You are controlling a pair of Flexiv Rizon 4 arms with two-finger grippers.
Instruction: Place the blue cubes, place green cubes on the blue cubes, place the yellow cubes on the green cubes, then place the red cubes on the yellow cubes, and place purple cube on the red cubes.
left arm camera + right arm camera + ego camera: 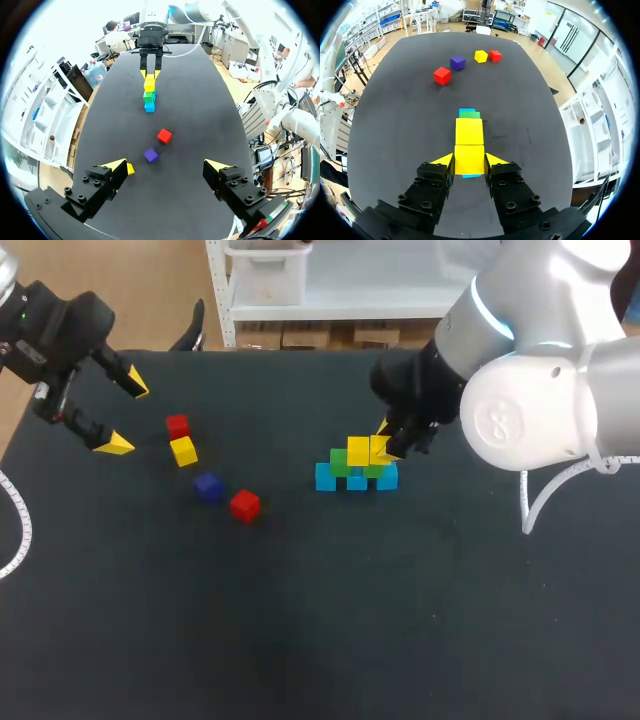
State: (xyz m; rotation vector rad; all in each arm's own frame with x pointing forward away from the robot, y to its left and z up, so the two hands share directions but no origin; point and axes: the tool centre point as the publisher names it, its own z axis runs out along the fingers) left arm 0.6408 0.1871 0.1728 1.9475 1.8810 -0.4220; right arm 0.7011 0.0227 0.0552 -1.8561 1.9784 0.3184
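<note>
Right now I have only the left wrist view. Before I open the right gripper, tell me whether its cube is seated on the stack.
Observer: In the right wrist view, the right gripper is shut on the held yellow cube, which sits flush against the placed yellow cube ahead of it.
Operator: Give me the base layout. I see the stack end-on.
Observer: The head view shows three blue cubes in a row, with two green cubes on them.
Operator: Now list the reds.
Observer: There are two. One red cube is near the purple cube. A second red cube is beside the loose yellow cube, and your view does not show it.
</note>
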